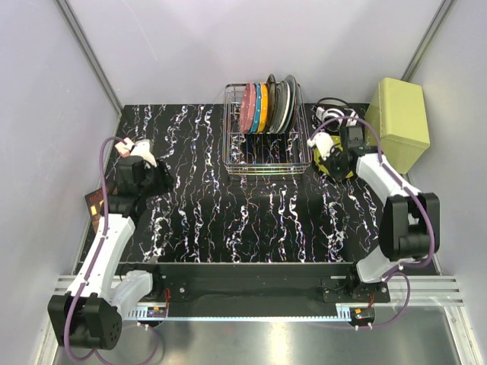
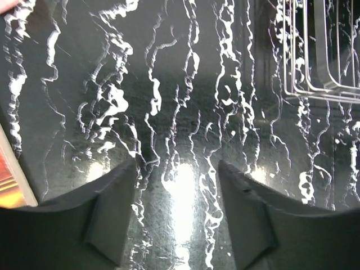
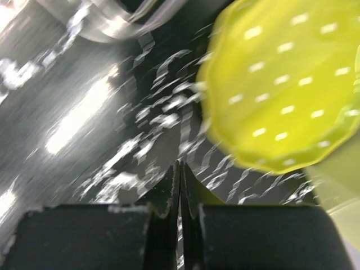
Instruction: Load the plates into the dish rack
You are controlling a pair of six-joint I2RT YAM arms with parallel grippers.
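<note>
Round yellow-green dotted plastic plate [image 3: 281,84]: likely light, stiff, slippery | take its wavy edge at 6 o'clock | right gripper [image 3: 180,185]: pressed together, empty | left gripper [image 2: 177,185]: spread, empty

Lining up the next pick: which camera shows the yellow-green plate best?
Right wrist: the yellow-green plate fills its upper right, scalloped rim and dots plain, though blurred. The top external view shows only slivers of it, mostly hidden under the right arm. The left wrist view misses it.
</note>
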